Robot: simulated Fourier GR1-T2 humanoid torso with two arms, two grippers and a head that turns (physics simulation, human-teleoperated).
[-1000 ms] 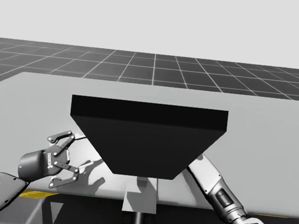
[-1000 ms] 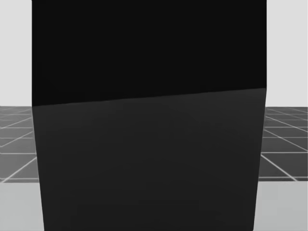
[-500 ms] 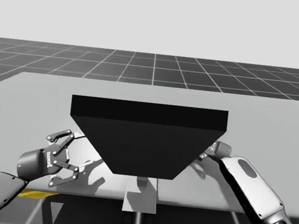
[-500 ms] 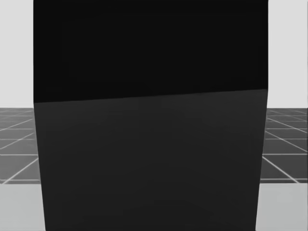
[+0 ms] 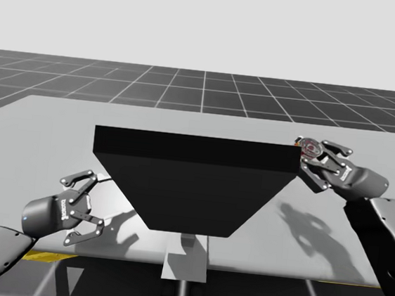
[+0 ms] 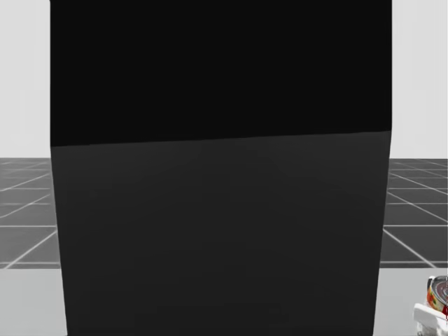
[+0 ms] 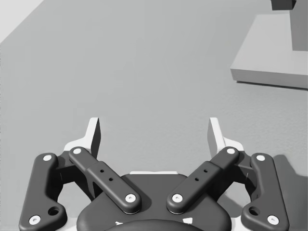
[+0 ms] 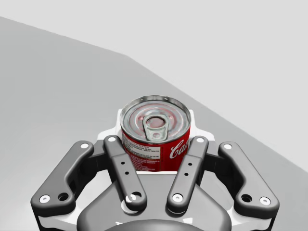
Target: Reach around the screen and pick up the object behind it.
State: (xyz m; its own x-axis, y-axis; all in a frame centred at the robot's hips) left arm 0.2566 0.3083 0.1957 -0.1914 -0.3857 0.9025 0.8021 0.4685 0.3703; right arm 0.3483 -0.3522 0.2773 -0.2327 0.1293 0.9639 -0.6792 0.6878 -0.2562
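Two grippers, one screen, one red can

Item 1: black screen [image 5: 194,183]. It stands at the middle of the grey table [image 5: 51,125], broad at its top edge and narrowing downward in the high view. In the head view its dark face [image 6: 220,210] takes up almost the whole width.

Item 2: red can [image 5: 310,146], cylindrical, silver lid with a pull tab. In the high view it sits at the screen's upper right corner, just beside it. In the head view part of it [image 6: 439,294] shows low down, to the right of the screen. In the right wrist view the can [image 8: 156,144] has its lid turned toward the camera.

Item 3: right gripper [image 5: 311,154]. It is clamped on the red can, one finger against each side of the can's wall [image 8: 153,131]. Its arm comes in from the right of the screen, and its shadow falls on the table to the right of the screen.

Item 4: left gripper [image 5: 96,206]. It is to the left of the screen, near its narrow lower end. Its fingers are spread wide apart with nothing between them [image 7: 154,132], over bare table.

Item 5: grey base block [image 7: 269,53]. It lies ahead of the left gripper and off to one side, resting on the table.
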